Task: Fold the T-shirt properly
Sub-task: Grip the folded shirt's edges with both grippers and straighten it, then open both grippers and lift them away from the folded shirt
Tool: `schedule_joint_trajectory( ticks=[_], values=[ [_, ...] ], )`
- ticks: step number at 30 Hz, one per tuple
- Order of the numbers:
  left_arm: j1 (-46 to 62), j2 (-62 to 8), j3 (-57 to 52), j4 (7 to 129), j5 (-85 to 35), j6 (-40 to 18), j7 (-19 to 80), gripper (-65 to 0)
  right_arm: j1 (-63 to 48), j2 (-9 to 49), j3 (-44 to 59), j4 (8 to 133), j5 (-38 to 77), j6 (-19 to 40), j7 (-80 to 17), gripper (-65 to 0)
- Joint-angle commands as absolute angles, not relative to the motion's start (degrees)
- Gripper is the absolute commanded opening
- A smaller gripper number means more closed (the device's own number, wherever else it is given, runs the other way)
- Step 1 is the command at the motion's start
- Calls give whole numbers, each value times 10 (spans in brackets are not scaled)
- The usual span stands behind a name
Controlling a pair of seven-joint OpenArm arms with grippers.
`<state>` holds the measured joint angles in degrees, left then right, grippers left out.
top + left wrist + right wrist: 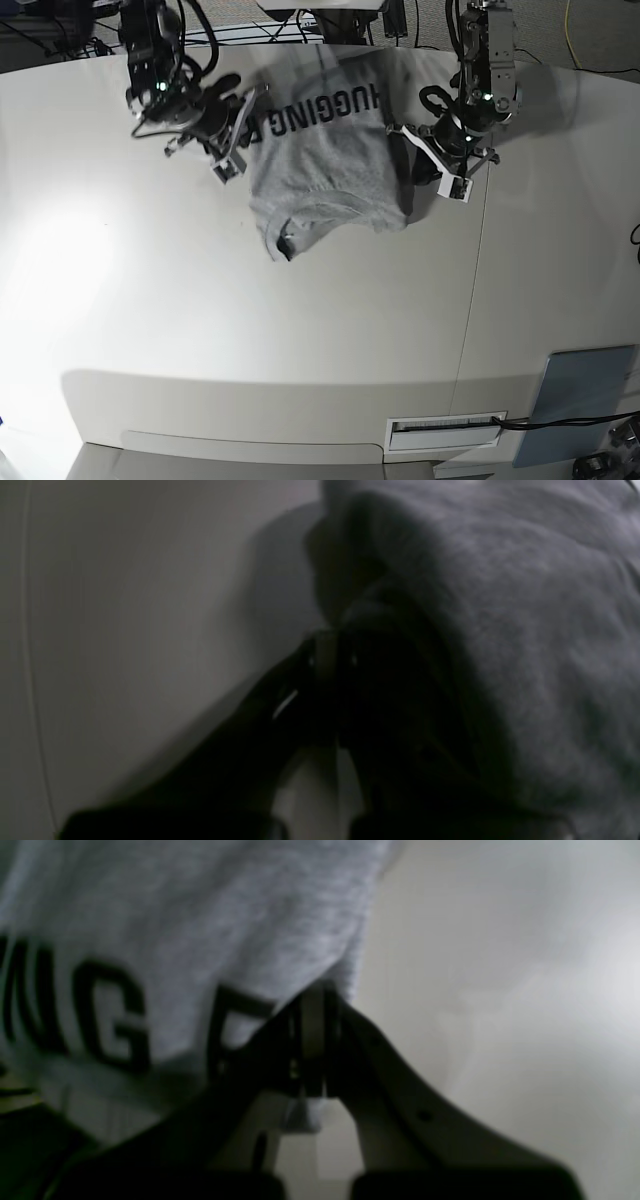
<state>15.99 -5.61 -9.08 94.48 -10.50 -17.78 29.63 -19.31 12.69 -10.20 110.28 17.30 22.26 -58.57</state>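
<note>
Two claws, left claw and right claw, are each clamped tight on an edge of the T-shirt, which hangs stretched between them over the tabletop, seemingly lifted to spread it flat for folding.

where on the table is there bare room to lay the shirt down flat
Bare: the wide table stretch in front of the shirt, down to the slot. Crowded: the far edge, where the left gripper and right gripper hold the shirt.
</note>
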Motion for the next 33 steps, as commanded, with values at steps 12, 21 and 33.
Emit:
schedule_joint_trajectory(
  ticks=[12,21,33],
  values=[
    [192,-59,-104,1004,-106,-145,286,-650,-313,133,-61,1253,82,104,-473,-650],
    [365,-59,-203,1154,-139,-189,287,-650,-415,133,162,1293,137,134,-476,-650],
    [620,-59,-267,1150,-192,-236,284,-650,-657,128,287,1343,173,155,-529,-650]
  ],
)
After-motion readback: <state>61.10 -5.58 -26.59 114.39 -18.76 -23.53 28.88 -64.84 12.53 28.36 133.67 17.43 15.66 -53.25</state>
